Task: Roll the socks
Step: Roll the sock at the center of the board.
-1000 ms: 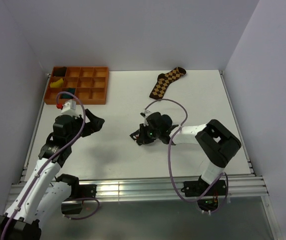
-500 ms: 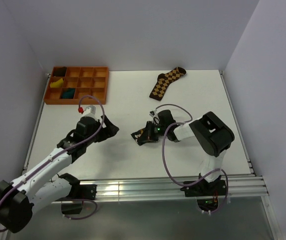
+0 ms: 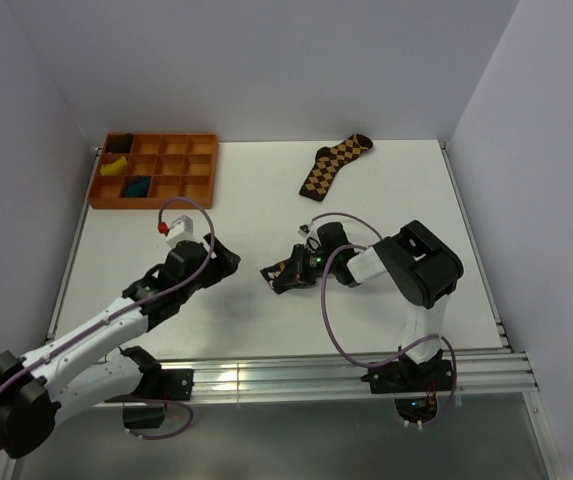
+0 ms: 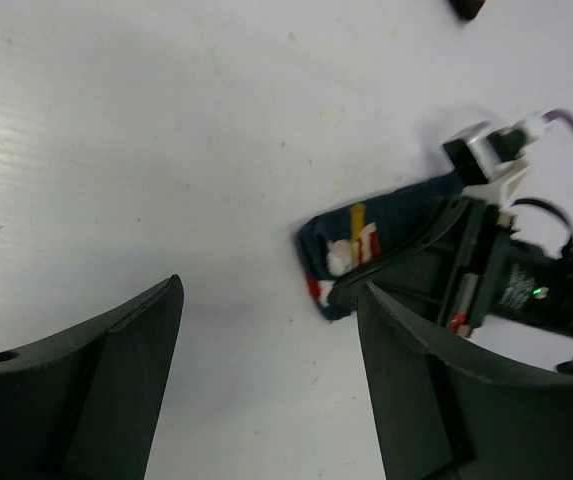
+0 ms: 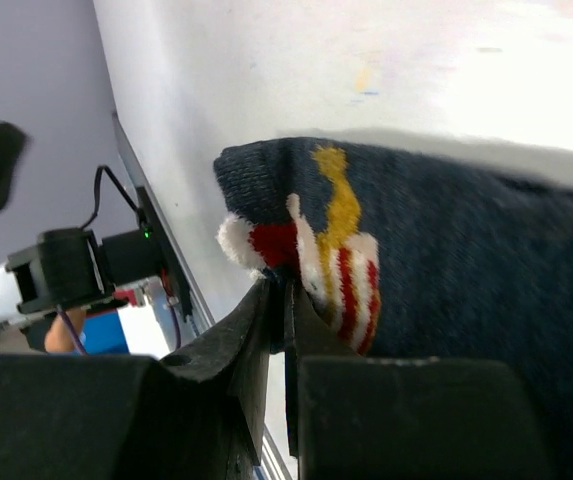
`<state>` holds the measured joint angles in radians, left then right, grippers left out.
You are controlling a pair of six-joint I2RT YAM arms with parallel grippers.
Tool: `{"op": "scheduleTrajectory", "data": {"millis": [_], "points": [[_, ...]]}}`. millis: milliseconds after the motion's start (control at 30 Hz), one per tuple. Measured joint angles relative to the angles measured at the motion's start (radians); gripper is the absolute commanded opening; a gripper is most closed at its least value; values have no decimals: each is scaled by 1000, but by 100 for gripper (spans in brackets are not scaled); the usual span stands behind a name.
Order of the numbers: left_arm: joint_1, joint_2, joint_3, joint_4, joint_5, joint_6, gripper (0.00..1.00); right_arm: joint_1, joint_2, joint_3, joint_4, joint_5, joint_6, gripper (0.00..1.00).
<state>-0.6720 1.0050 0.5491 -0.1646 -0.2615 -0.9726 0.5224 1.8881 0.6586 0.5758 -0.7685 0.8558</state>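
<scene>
A white table (image 3: 386, 190) stands between pale lavender walls. At upper left sits an orange plastic compartment tray (image 3: 156, 204). A brown-and-orange argyle sock (image 3: 331, 165) lies at upper centre. The dark teal fabric sock (image 3: 274, 272), bearing a red, white and yellow cartoon patch, lies flat at centre frame. The right gripper (image 3: 291, 272) has its fingers pressed together on the sock's edge, right beside the patch. The left gripper (image 3: 221, 258) hangs just left of the sock, fingers spread and holding nothing.
</scene>
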Motion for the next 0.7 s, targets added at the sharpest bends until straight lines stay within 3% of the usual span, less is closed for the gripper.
{"op": "scheduleTrajectory", "data": {"millis": [300, 667, 700], "points": [[0, -185, -68, -27, -50, -93, 70, 126, 66, 42, 77, -5, 52, 0], [-32, -36, -162, 32, 5, -196, 62, 167, 82, -37, 252, 60, 172, 0], [-40, -13, -159, 40, 4, -198, 58, 167, 82, -44, 266, 64, 180, 0]]}}
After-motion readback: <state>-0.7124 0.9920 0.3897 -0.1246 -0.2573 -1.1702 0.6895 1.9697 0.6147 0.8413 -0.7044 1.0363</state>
